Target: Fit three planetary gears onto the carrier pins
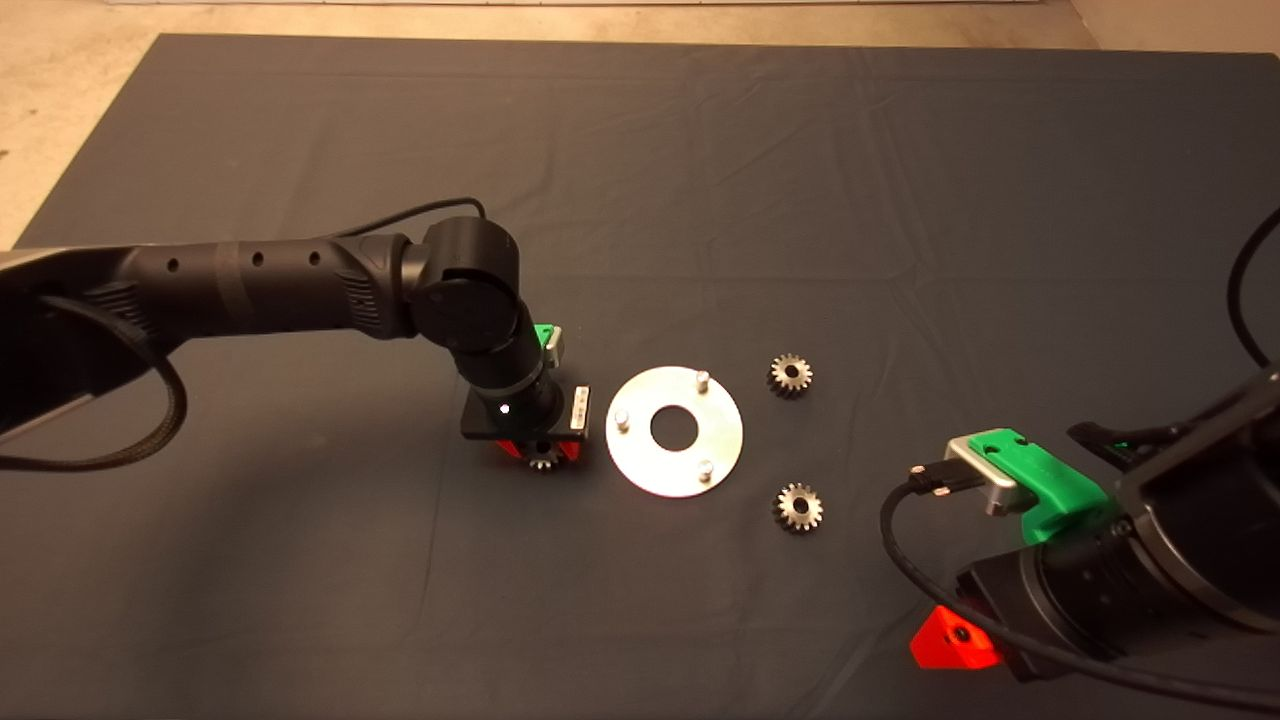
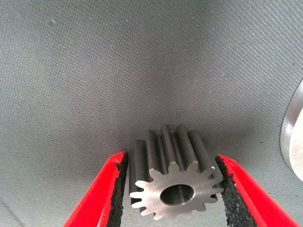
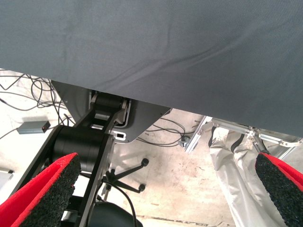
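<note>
Three gears (image 1: 790,375), one disc (image 1: 665,470), three pins (image 1: 702,379).

In the head view the left gripper (image 1: 541,452) is mostly hidden under its own wrist, and only a few teeth of the gear (image 1: 542,461) between its fingers show. The left wrist view cuts the carrier disc (image 2: 294,137) to a sliver of rim beside the gripper.

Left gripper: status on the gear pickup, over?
Left gripper closing on one planetary gear, just left of the carrier disc. Right gripper open, parked lower right. All three pins bare; two gears on the mat. Nothing obstructing.
</note>
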`<state>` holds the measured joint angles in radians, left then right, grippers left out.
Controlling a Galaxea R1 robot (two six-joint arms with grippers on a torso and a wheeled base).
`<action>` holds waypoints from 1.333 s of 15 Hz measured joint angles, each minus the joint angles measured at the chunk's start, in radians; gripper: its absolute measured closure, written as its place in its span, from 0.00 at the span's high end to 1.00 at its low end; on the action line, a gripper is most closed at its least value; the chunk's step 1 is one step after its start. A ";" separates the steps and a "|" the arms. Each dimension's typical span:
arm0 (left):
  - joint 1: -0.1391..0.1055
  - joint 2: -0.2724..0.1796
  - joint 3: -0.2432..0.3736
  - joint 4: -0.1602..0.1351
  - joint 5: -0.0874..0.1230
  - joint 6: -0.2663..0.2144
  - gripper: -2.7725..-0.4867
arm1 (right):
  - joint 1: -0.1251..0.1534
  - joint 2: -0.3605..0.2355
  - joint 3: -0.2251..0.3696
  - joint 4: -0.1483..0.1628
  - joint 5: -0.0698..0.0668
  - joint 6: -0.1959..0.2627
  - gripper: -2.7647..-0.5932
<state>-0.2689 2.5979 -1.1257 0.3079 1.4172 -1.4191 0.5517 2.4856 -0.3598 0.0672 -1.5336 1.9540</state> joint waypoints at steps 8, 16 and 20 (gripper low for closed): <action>0.000 0.000 0.000 0.000 0.001 0.001 0.25 | 0.000 0.000 0.000 0.000 0.000 0.000 0.99; 0.000 0.001 0.001 0.000 0.005 0.004 0.20 | 0.000 0.000 0.000 0.000 0.000 0.000 0.99; 0.000 0.001 0.001 0.000 0.007 0.004 0.19 | 0.000 0.000 0.000 0.000 0.000 0.000 0.99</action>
<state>-0.2689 2.5991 -1.1243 0.3077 1.4240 -1.4147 0.5517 2.4857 -0.3598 0.0672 -1.5336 1.9540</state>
